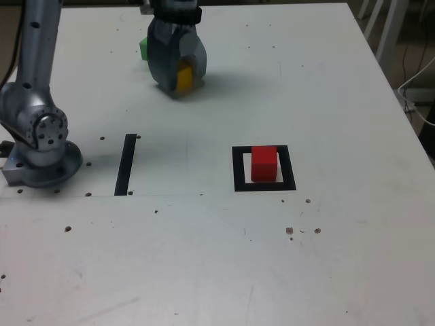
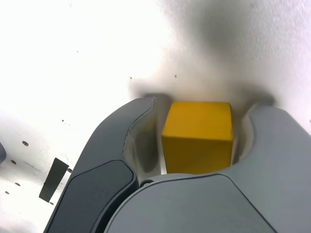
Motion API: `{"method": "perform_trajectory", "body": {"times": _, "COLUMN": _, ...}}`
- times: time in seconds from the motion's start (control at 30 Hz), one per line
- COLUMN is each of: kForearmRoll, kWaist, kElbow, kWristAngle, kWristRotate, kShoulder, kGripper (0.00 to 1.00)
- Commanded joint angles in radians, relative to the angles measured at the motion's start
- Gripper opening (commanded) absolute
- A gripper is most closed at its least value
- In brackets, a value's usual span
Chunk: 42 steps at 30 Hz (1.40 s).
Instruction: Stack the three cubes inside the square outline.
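Grey and pale silver can be seen on the arm [image 1: 39,64], with small dark dots like screws and a dark cable [image 1: 15,51] beside it. The claw [image 2: 193,175] is coloured grey, with curved, chunky sides marked by thin dark lines.

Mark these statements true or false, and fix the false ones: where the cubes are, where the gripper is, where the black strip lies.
1. The red cube is inside the outline. True.
2. The gripper has its jaws around the yellow cube. True.
3. The yellow cube is stacked on the red one. False: they are well apart.
4. The black strip is on the outline's right in the exterior view. False: it is on its left.
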Motion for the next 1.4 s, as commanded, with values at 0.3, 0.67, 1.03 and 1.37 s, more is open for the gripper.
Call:
{"method": "perform_trajectory", "body": {"times": 0.3, "kForearmRoll": -0.004, "kWaist": -0.071, "kElbow": 0.026, "kWristAngle": 0.010, "kWristRotate": -0.007, "kShoulder": -0.045, "kGripper": 0.31}}
{"method": "perform_trajectory", "body": {"times": 0.67, "kForearmRoll": -0.003, "kWaist": -0.158, "kElbow": 0.042, "kWristAngle": 0.019, "kWristRotate": -0.017, "kShoulder": -0.088, "kGripper": 0.30}}
{"method": "perform_trajectory", "body": {"times": 1.03, "kForearmRoll": 0.028, "kWaist": -0.339, "kElbow": 0.022, "kWristAngle": 0.009, "kWristRotate": -0.031, "kShoulder": -0.132, "kGripper": 0.30}}
{"method": "perform_trajectory", "body": {"times": 1.37, "kForearmRoll": 0.113, "kWaist": -0.505, "kElbow": -0.056, "kWristAngle": -0.022, "kWristRotate": -0.037, "kShoulder": -0.138, "kGripper": 0.30}}
